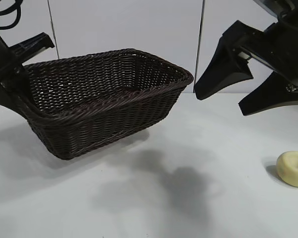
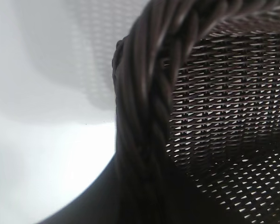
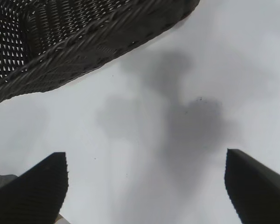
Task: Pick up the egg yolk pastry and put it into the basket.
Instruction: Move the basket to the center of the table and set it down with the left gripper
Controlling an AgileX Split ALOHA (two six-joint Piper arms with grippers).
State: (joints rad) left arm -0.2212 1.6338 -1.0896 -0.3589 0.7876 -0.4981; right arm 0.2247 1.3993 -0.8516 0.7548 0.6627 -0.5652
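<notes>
Looks like a lab or test bay to me. I see a bare white worktop [image 1: 154, 198] filling the lower frame, plain white wall panels [image 1: 124, 25] with dark seams across the top, and my two black robot arms coming in at the upper left and upper right. No household furnishings visible.

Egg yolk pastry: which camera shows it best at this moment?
The exterior view. The egg yolk pastry lies whole on the table near that view's right edge. The left wrist view shows only the basket and white tabletop; the right wrist view shows no clear pastry.
</notes>
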